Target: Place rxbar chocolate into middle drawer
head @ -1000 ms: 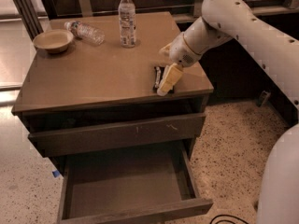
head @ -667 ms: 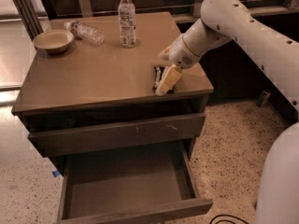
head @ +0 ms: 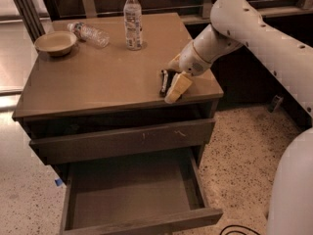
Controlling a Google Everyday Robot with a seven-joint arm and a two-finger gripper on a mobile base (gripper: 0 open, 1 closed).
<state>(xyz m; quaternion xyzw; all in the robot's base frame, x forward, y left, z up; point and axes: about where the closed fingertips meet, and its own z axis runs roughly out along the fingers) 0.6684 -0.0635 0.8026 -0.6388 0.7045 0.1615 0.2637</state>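
Observation:
The rxbar chocolate [head: 165, 82], a small black-wrapped bar, lies on the cabinet top near its front right edge. My gripper [head: 172, 89] is down at the bar, touching its right side, with the white arm reaching in from the right. The middle drawer [head: 73, 199] is pulled out wide below. Its bare flat floor holds nothing. The drawer above it [head: 122, 140], with small pale scratches on its front, is pushed nearly in.
On the cabinet top [head: 98, 77] an upright clear water bottle [head: 132, 19] stands at the back. A second bottle [head: 89, 33] lies on its side beside a tan bowl [head: 55, 42] at the back left. Speckled floor surrounds the cabinet. A cable [head: 239, 229] lies at the bottom right.

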